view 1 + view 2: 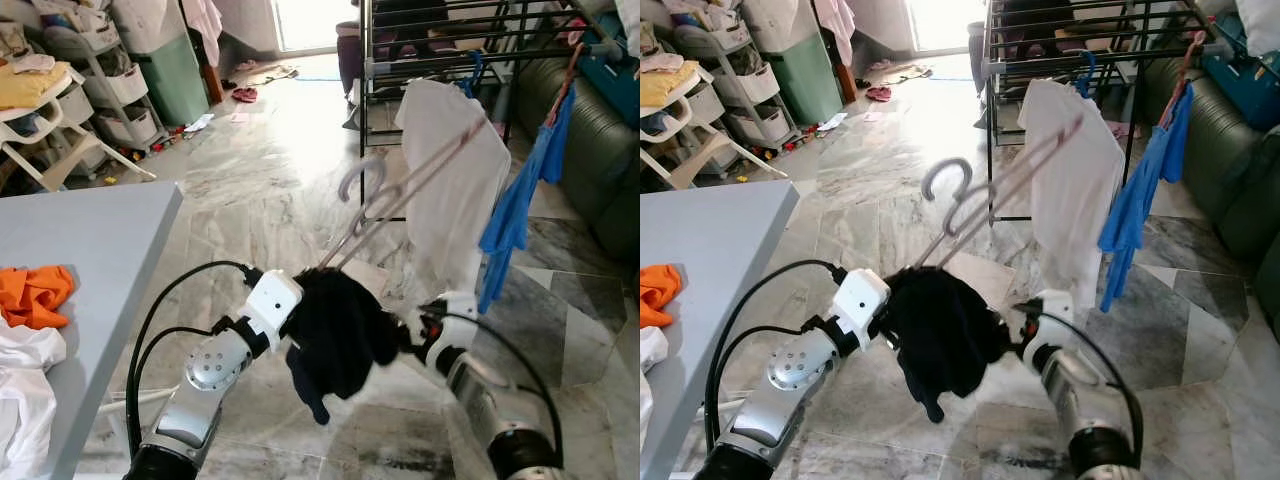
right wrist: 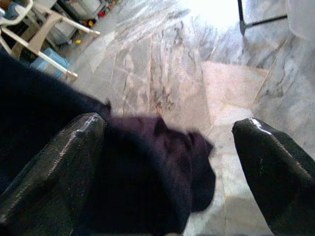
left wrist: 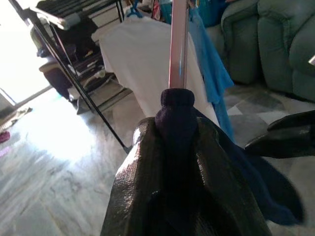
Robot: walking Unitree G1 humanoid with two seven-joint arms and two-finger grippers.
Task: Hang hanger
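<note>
The left gripper (image 3: 179, 162) clamps the dark garment (image 1: 335, 330) and the hanger (image 1: 400, 195), which rises beyond it toward the drying rack (image 1: 440, 50). The right gripper (image 2: 170, 167) sits spread just right of the garment. Left of both grippers — the table (image 1: 100, 240), clothes lying on it.

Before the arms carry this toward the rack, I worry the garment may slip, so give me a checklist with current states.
1. Left claw shut on the dark garment and hanger: ok.
2. Right claw gripping the garment: not ok, fingers open around it.
3. Garment seated on hanger shoulders: cannot tell, it hangs bunched.
4. Hanger hook free: ok.
5. Drying rack within reach: cannot tell.
</note>
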